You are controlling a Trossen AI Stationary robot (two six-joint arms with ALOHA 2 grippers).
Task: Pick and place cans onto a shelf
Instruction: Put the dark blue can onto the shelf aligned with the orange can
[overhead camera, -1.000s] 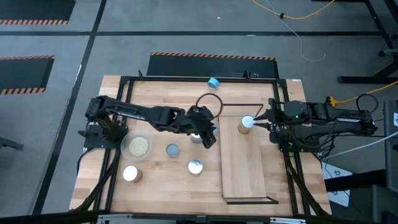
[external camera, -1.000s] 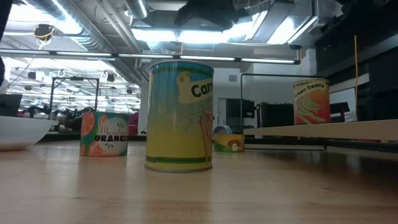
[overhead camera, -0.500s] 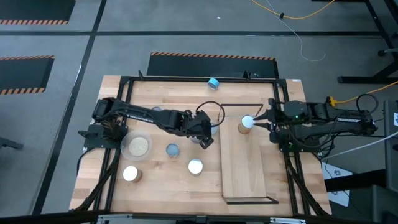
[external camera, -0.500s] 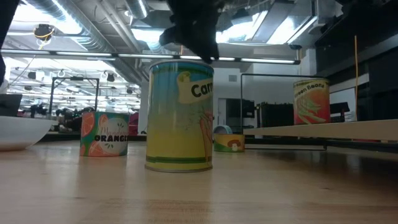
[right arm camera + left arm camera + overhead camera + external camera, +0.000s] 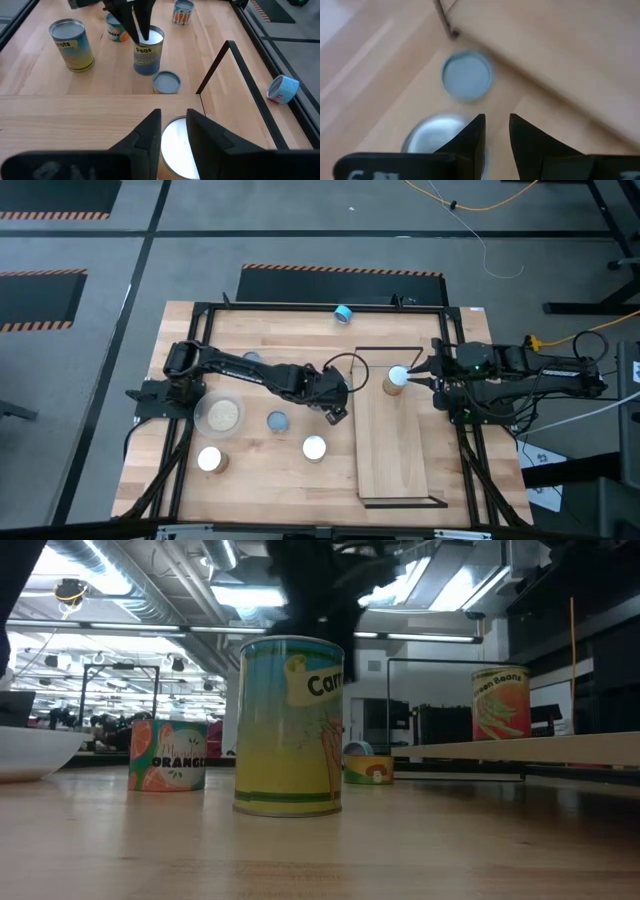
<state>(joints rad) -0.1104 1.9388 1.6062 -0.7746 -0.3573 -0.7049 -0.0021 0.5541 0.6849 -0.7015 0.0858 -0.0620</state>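
A Peas can stands on the table left of the shelf. My left gripper points down with its tips just over the can's silver top, fingers nearly together; in the high view it hides the can. A short blue-grey-topped can stands by the shelf's frame corner. A white-topped can stands on the shelf's far end. My right gripper is beside it, on its right side, fingers nearly together over its top. My left gripper has its fingertips at the Peas can's top, coming from above; I cannot tell whether they touch it. My right gripper has its fingertips over the shelf can's right edge; I cannot tell whether they touch it.
A Carrots can, an orange-label can and a white-topped can stand on the near left table. A clear dish is at the left. A blue can lies at the far edge. The shelf's near part is bare.
My left gripper has come down over the Peas can, with the arm stretching out lower across the table; it now shows in the low view above the Carrots can. The cans have not moved.
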